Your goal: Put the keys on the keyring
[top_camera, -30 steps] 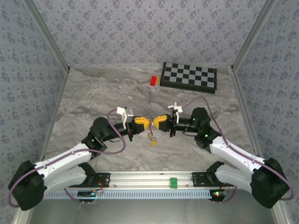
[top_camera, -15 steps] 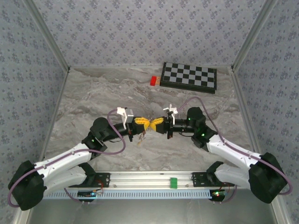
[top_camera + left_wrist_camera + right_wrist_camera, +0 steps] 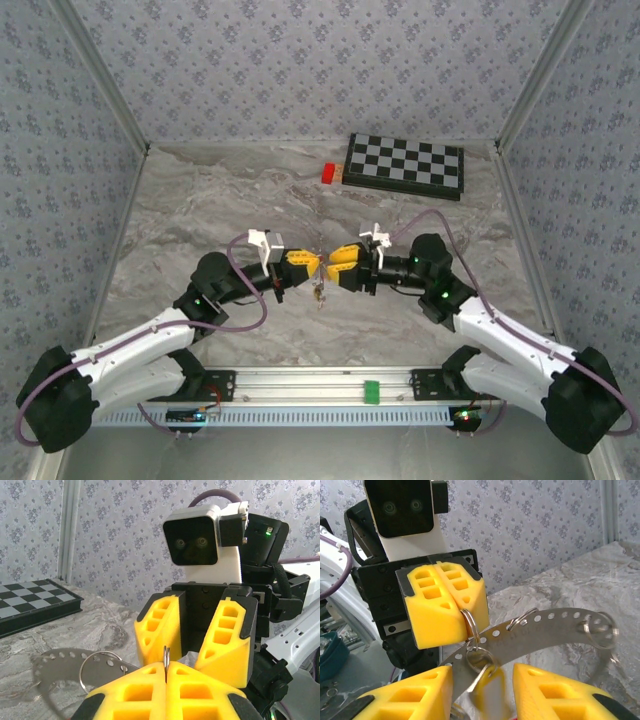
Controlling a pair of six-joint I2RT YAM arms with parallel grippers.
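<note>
2 grippers meet above the middle of the table (image 3: pixel 200 200). The left gripper (image 3: pixel 165 677) presses its pads together on the keyring (image 3: pixel 469 622); the right gripper (image 3: pixel 192 640) stands spread around the dangling keys (image 3: pixel 487 692). Best to hold the ring steady and close gently on 1 key head.

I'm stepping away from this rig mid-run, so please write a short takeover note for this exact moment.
Left gripper: shut on a small split ring.
Right gripper: open, with a finger on either side of a blurred yellow-headed key that hangs below that ring.
The keyring, a perforated metal band, curves away behind them.
Done: that key appears to be hung on.
Left: I can't tell whether any other keys are on, so check before releasing.
</note>
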